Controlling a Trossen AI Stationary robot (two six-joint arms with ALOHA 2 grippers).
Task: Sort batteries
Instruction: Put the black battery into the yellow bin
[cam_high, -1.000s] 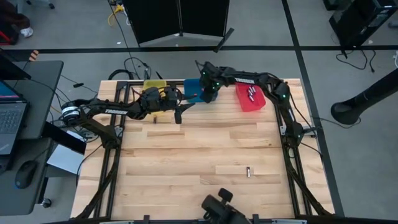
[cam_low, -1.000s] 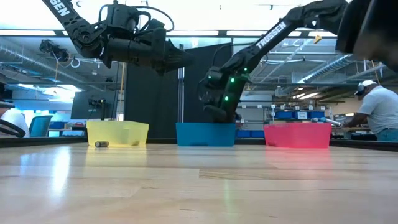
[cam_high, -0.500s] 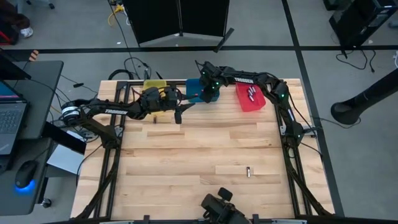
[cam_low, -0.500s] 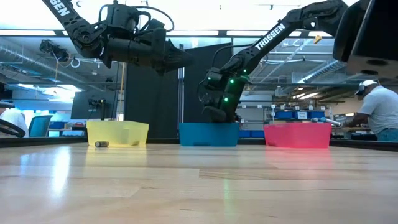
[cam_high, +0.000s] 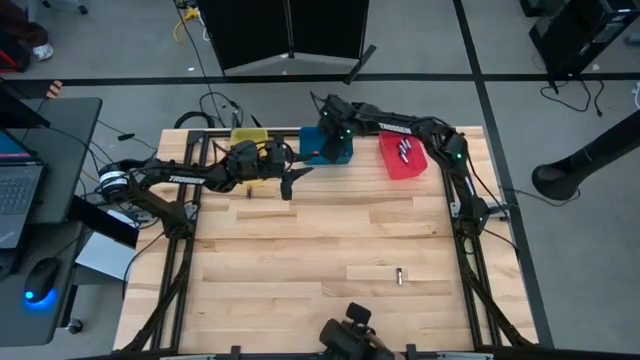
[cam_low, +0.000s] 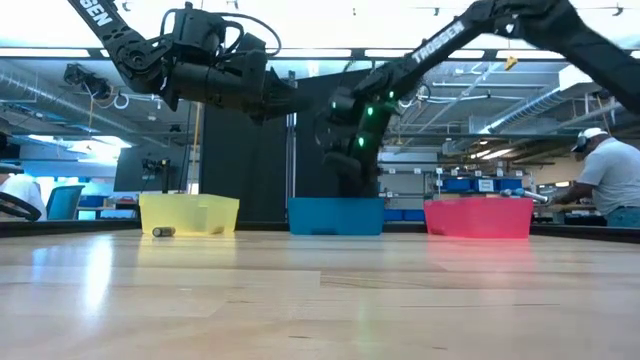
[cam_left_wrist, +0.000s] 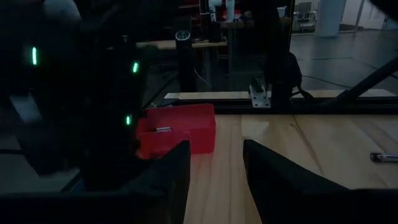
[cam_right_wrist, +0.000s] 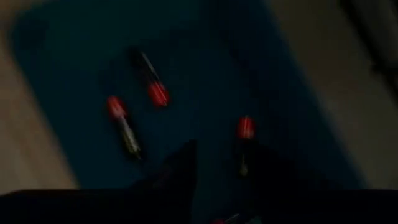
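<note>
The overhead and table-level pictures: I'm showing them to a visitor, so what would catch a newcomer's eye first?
Three bright bins in a row at the table's far edge: yellow bin, blue bin, red bin. The right end effector hangs over the blue bin, which holds red-ended batteries. The left end effector hovers open nearby, and one stray battery lies alone on the near wood.

Red-ended batteries (cam_right_wrist: 124, 127) lie flat in the blue bin (cam_high: 322, 150); others in the red bin (cam_high: 403, 160)

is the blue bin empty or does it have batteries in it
Not empty: the right wrist view shows three red-ended batteries lying inside the blue bin.
</note>
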